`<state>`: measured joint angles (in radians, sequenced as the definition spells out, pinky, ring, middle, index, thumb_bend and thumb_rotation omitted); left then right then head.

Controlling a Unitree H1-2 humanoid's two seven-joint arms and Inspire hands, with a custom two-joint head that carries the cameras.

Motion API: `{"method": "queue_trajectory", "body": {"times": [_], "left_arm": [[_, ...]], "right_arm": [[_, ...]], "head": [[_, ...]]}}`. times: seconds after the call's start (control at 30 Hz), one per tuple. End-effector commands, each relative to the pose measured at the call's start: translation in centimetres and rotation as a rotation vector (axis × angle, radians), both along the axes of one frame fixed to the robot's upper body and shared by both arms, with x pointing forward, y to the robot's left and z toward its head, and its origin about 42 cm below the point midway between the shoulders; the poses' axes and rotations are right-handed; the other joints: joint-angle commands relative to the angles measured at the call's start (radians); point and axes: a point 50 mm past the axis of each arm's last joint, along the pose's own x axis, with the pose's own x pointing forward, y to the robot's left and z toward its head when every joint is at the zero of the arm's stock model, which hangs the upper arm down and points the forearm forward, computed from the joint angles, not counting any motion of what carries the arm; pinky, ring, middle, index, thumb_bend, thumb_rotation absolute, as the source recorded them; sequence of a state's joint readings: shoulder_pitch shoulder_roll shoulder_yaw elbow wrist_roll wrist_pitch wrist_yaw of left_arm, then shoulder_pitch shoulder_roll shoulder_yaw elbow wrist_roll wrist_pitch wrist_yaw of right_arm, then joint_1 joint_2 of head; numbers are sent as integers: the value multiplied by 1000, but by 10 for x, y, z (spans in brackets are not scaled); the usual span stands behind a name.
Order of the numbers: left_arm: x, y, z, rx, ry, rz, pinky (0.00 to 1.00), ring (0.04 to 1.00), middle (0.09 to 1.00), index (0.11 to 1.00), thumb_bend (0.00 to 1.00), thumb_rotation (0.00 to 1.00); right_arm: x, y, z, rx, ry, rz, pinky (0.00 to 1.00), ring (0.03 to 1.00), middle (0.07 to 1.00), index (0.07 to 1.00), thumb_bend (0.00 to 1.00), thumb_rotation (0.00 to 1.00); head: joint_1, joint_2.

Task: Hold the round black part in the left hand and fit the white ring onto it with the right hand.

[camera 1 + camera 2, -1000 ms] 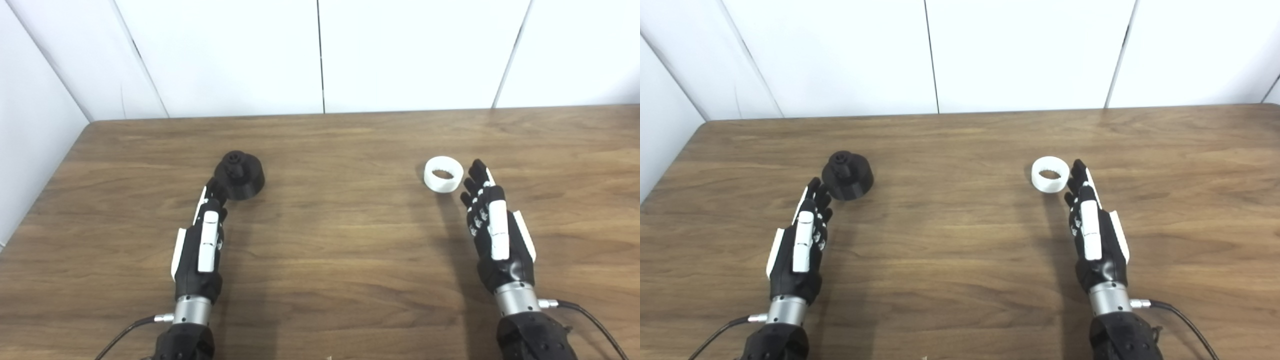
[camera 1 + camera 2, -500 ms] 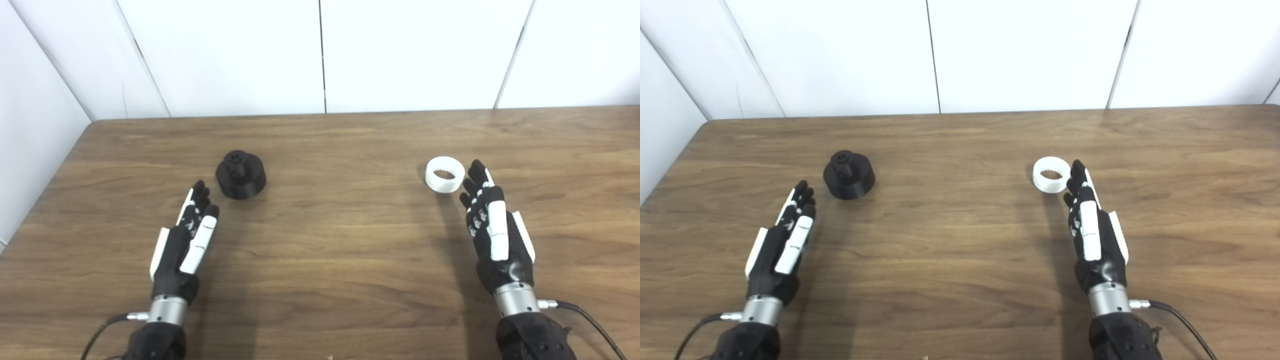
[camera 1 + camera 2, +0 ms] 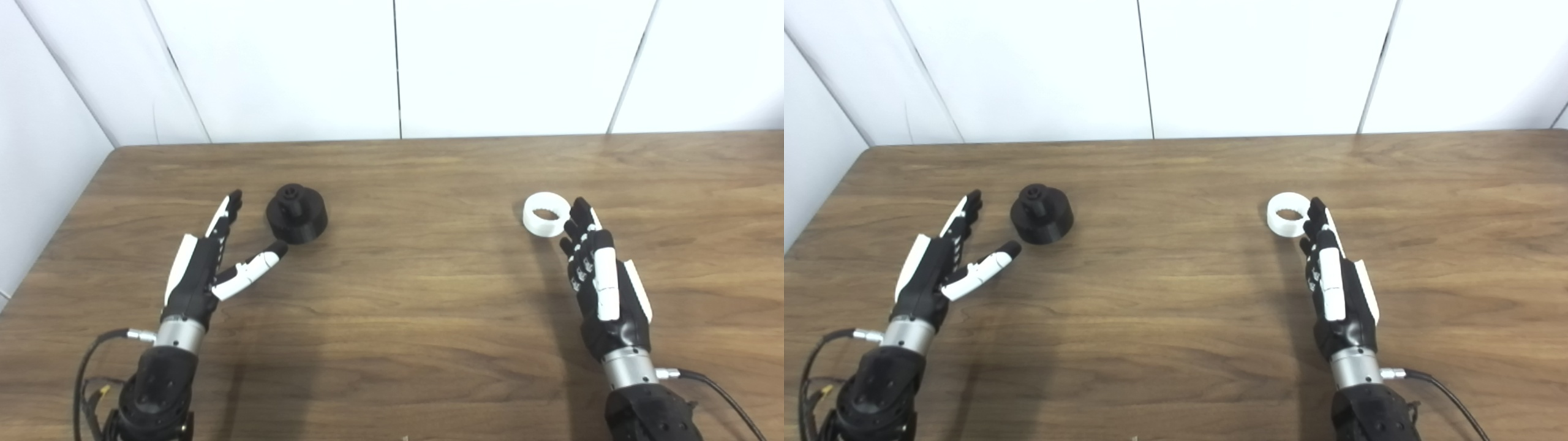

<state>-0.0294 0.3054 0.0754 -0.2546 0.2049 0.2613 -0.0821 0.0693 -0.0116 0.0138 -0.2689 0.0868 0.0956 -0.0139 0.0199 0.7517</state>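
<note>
White wall panels with thin dark seams [image 3: 397, 67] stand behind a brown wood-grain table [image 3: 416, 177], whose far edge runs straight beneath them. On that table sits the round black plastic part [image 3: 296, 214], a squat cylinder with a smaller knob rising from its top, resting flat on its wide base. Just to the left of the black part, the left hand [image 3: 211, 266], black with white plates on the back and on the thumb, is spread with nothing in it: its fingers [image 3: 224, 211] stretch toward the far edge along the black part's left side, with a gap of bare wood between, while its thumb [image 3: 256, 267] splays out to the right and ends just on the near side of the black part, close to it but not clearly touching. A silver wrist and black forearm follow the hand down to the bottom edge, with a black cable looping at their left. Well to the right of the black part lies the white plastic ring [image 3: 1287, 214], a short, wide band lying flat with its hole facing up and the wood showing through. The right hand [image 3: 1335, 288] lies on the ring's near right side, extended and grasping nothing, its dark fingertips [image 3: 1315, 208] at the ring's right rim; whether they touch it cannot be told. The black part and the white ring are well apart, neither lifted.
</note>
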Motion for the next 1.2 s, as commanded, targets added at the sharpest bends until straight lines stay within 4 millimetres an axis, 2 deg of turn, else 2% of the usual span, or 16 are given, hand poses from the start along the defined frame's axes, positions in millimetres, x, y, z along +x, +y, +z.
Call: {"method": "queue_trajectory", "body": {"times": [0.0,0.23,0.37,0.9,1.17], "left_arm": [[14,6,22,54,-64,-3,1000,1000,1000,979,892,397],[39,13,32,170,-49,-66,1000,1000,1000,979,918,382],[54,16,35,206,-57,-79,1000,1000,1000,939,934,361],[78,26,38,284,3,-99,1000,1000,1000,948,930,368],[88,34,40,328,39,-116,1000,1000,1000,959,975,408]], "right_arm": [[-15,4,-5,18,-11,-10,1000,1000,1000,979,655,1000],[-13,4,-6,24,-14,0,1000,1000,1000,987,648,1000],[-13,4,-7,22,-13,-8,1000,1000,1000,983,657,1000],[-8,3,-9,30,-22,-7,1000,1000,1000,977,671,1000],[-7,2,-10,26,-21,-13,1000,1000,1000,974,694,1000]], "head": [[1,1],[1,-7],[2,-11],[13,-39],[16,-45]]}}
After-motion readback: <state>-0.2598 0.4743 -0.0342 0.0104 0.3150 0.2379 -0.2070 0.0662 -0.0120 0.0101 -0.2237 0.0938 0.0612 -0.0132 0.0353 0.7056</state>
